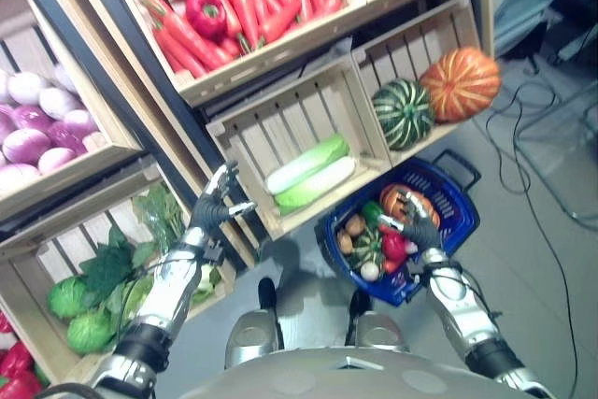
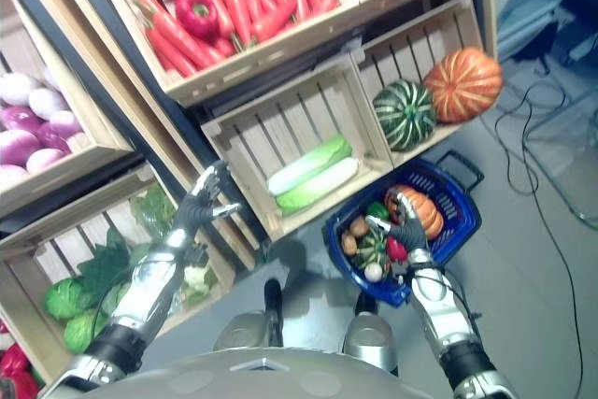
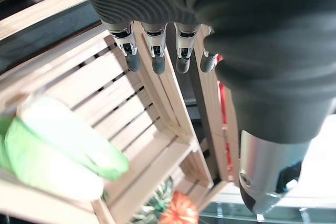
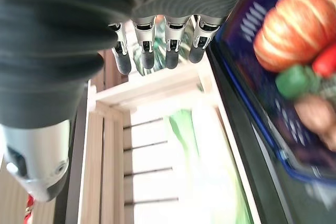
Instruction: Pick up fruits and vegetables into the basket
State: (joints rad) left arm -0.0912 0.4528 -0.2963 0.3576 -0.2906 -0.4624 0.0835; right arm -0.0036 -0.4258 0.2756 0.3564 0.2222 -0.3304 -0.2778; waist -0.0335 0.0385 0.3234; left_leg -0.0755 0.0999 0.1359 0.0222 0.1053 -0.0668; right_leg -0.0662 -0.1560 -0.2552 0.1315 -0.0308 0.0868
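Blue basket (image 1: pixel 460 195) on the floor holding a small orange pumpkin (image 1: pixel 416 203), red pepper and other produce, right hand (image 1: pixel 420 228) above the basket, fingers relaxed and empty, left hand (image 1: pixel 217 201) well left of the basket, open, before the crate of pale green cabbages (image 1: pixel 310 173).

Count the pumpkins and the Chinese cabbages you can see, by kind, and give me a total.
Orange pumpkins: 2, one in the crate, one in the blue basket
Green striped pumpkins: 2, one in the crate, one in the blue basket
Chinese cabbages: 2
Total: 6
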